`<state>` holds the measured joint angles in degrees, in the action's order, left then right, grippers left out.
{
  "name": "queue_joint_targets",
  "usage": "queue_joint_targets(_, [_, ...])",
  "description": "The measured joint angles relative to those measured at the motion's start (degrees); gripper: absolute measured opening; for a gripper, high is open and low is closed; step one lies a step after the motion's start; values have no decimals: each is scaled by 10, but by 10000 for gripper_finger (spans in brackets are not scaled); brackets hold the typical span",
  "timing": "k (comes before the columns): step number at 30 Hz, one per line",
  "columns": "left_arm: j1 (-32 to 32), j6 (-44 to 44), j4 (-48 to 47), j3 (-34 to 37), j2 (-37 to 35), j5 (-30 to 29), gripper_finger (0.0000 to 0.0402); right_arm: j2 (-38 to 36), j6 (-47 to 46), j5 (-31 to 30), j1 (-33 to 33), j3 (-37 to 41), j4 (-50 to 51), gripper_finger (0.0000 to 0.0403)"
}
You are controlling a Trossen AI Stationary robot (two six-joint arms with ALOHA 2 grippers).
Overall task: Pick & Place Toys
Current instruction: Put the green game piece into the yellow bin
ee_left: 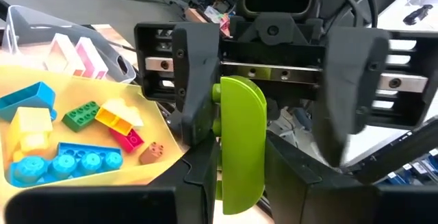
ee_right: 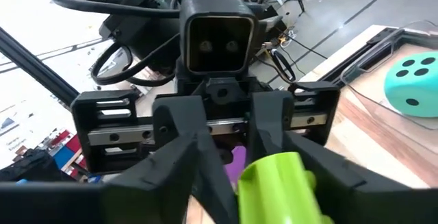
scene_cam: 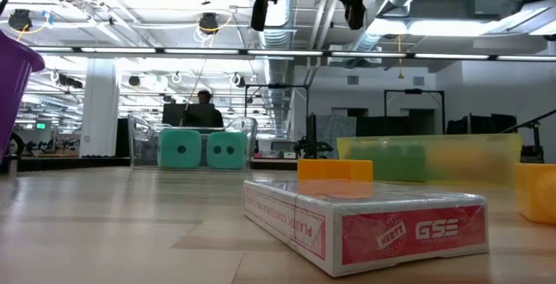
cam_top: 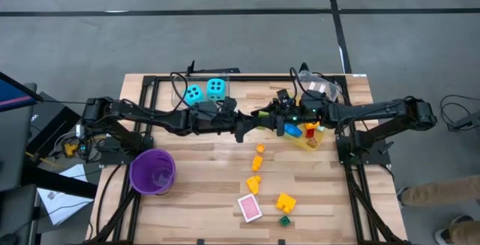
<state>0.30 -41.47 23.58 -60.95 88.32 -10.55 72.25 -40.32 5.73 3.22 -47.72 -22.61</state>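
Observation:
Both arms meet level, high over the table's middle. My left gripper (ee_left: 239,166) is shut on a lime green piece (ee_left: 241,125). My right gripper (ee_left: 274,104) faces it, open, with one finger on each side of the piece; one finger (ee_left: 198,101) stands close beside it, and I cannot tell if it touches. Two cyan dice (cam_top: 205,90) rest in a clear tray at the far side. Loose orange and yellow bricks (cam_top: 259,162), a small green one (cam_top: 285,220) and a pink card pack (cam_top: 250,207) lie on the table. My left gripper pinches the lime green piece by its lower end (ee_left: 239,183) between its two fingers. The fingers lie level and come from the table's left. The piece stands out beyond the fingertips, lifted clear high above the table.
A yellow bin (cam_top: 309,136) holding blue, green, red and yellow bricks sits under the right arm. A purple cup (cam_top: 152,171) stands at the near left. Black frame rails run along both table sides. A person sits far off in the room behind the table (scene_cam: 205,102).

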Motion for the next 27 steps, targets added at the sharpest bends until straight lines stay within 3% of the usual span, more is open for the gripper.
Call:
queue_joint_targets(6, [0,9,3,0,-1,0,81,0,1,-15,0,1,1,87])
queue_joint_targets(16, [-1,4,2,0,-1,-1,105,0,14,-15,5,1,-2,86])
queue_joint_targets(27, [0,20,-21,-1,-1,42,250,0,17,-8,4,1,-1,86])
